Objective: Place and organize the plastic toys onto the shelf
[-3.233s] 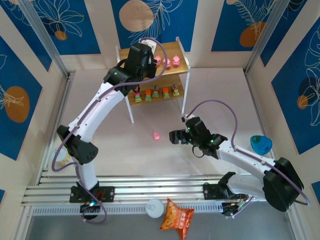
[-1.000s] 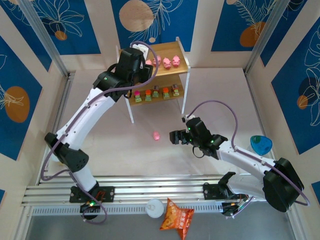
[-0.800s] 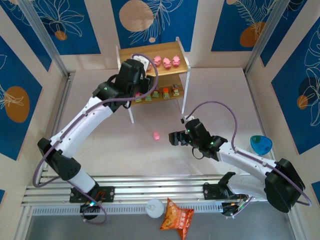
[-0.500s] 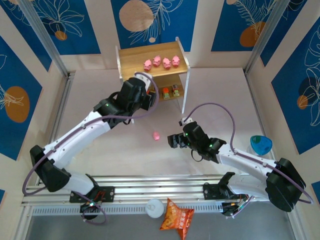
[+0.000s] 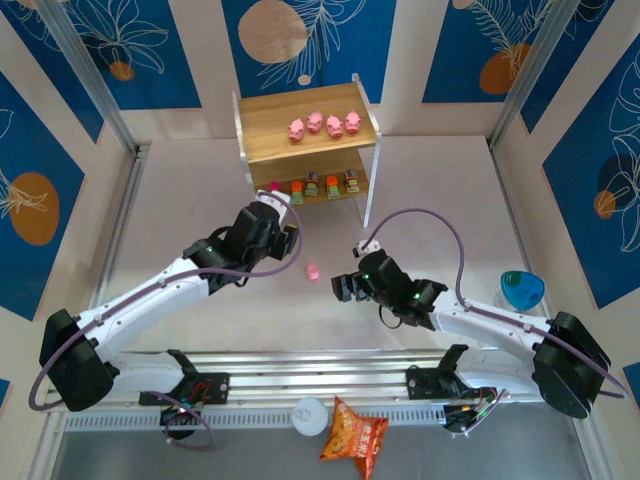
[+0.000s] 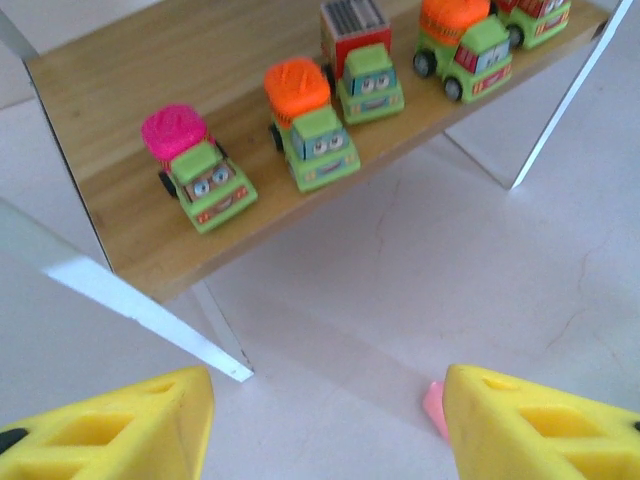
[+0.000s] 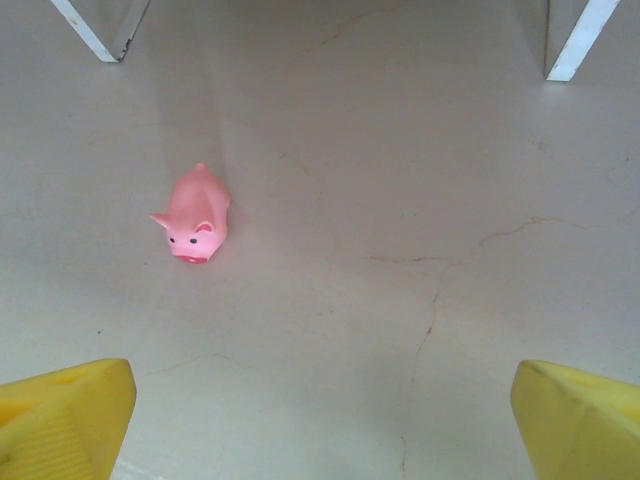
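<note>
Pink pig (image 5: 313,271) is the one toy not yet shelved; it lies on the desk (image 5: 450,180), near of the shelf (image 5: 270,110) and between the two arms. Four pigs (image 5: 323,124) sit in a row on the top board, five green trucks (image 6: 315,140) in a row on the lower one. Right hand (image 5: 343,285) is open, fingers wide with nothing between them, just right and slightly near of the pig. In the right wrist view the pig (image 7: 195,217) is ahead of the hand (image 7: 320,420) and off to the left of its centre line, body lengthwise toward the hand, snout facing it. Left hand (image 5: 285,238) is also open and empty, about as close to the pig, but it faces the shelf; the pig (image 6: 433,405) only peeks out beside one finger. My call: the right arm is better placed and needs to shift left before closing across the pig's sides.
</note>
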